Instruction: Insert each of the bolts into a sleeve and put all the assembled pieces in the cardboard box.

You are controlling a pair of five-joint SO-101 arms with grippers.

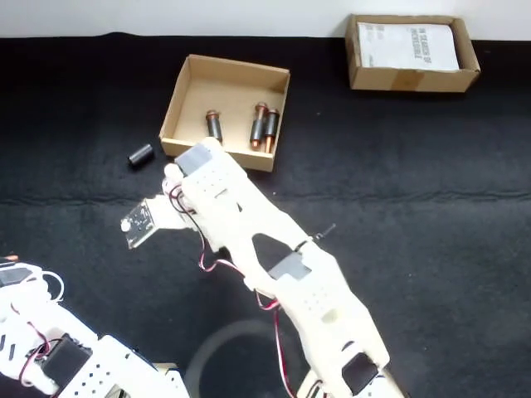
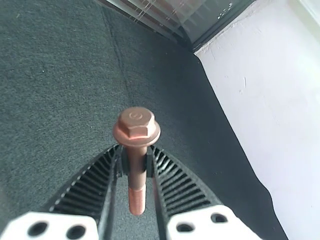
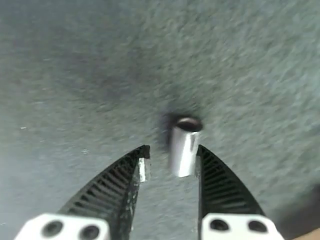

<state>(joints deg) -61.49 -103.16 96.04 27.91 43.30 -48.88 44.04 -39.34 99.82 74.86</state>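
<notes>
A copper bolt (image 2: 136,129) with a hex flange head sticks up from my left gripper (image 2: 135,152), which is shut on its shank above the black mat. That arm (image 1: 33,315) sits at the table's front left corner. A metal sleeve (image 3: 183,146) shows between the fingers of my open right gripper (image 3: 172,150), closer to one finger and not clamped. From above, the dark sleeve (image 1: 141,154) lies just left of the cardboard box (image 1: 187,79), and the right arm's wrist (image 1: 207,178) hangs beside it. Three bolt-in-sleeve pieces (image 1: 215,126) (image 1: 260,126) (image 1: 270,131) lie inside the box.
A second cardboard box (image 1: 411,79) holding a printed sheet stands at the back right. The right arm (image 1: 315,290) stretches diagonally across the middle of the black mat. White wall runs along the table's far edge.
</notes>
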